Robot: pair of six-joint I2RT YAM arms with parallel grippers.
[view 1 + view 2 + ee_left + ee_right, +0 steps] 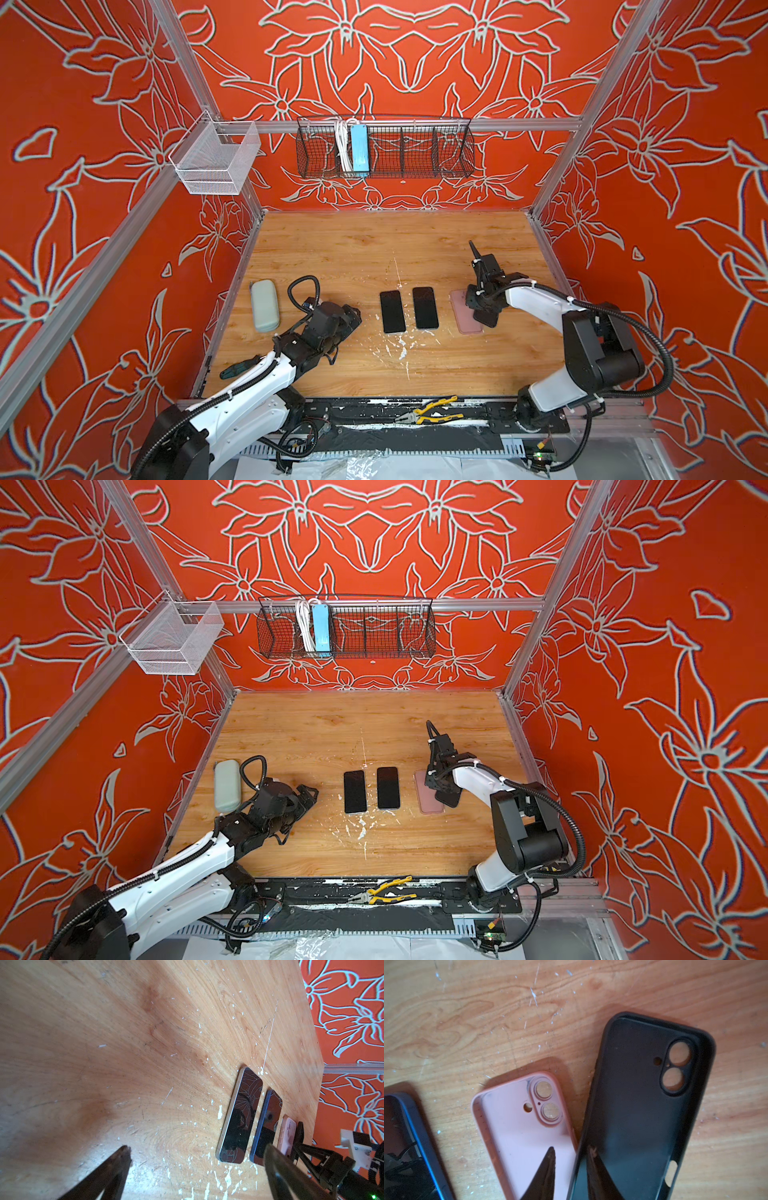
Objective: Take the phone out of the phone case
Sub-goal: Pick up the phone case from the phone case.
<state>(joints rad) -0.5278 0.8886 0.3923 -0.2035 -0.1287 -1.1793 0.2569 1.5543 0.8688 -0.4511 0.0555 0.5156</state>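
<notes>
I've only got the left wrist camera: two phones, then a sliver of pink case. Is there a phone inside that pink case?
Observer: No. The right wrist view shows the pink phone case empty, with wood visible through its camera holes.
Operator: What is the right gripper working on?
Observer: The right gripper straddles the side wall of a black case, also empty, which overlaps the pink one's edge.
Operator: Anything off to my left?
Observer: A pale grey rounded slab lies flat near the left edge of the table.
</notes>
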